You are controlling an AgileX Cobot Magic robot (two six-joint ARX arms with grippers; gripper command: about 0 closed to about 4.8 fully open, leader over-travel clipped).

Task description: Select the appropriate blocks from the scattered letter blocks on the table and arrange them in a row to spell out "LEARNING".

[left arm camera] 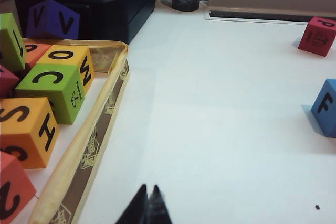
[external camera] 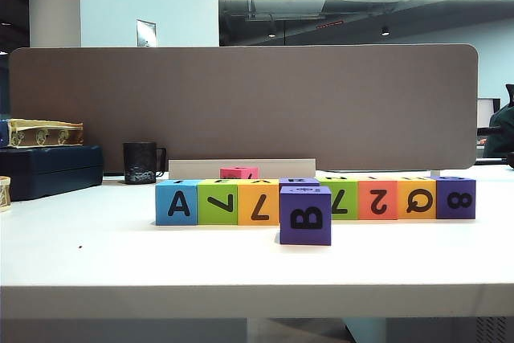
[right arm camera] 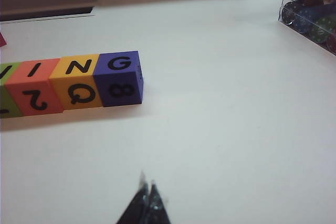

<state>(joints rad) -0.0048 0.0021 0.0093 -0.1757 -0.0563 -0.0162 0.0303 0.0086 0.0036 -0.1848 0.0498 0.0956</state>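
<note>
Exterior view: a row of letter blocks (external camera: 315, 199) stood on the table (external camera: 120, 255). Left gripper (left arm camera: 148, 205) and right gripper (right arm camera: 147, 203) hovered above it, closed and empty.

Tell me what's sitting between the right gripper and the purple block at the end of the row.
Nothing: in the right wrist view, only bare table separates the shut right gripper from the purple G block.

Only the fingertips show: the left gripper (left arm camera: 148, 202) ends in two slim, matte black, wedge-shaped fingers tapering to narrow points, pressed together; the right gripper (right arm camera: 147, 199) looks alike, black and pointed, with pale, scuffed tips, also closed
</note>
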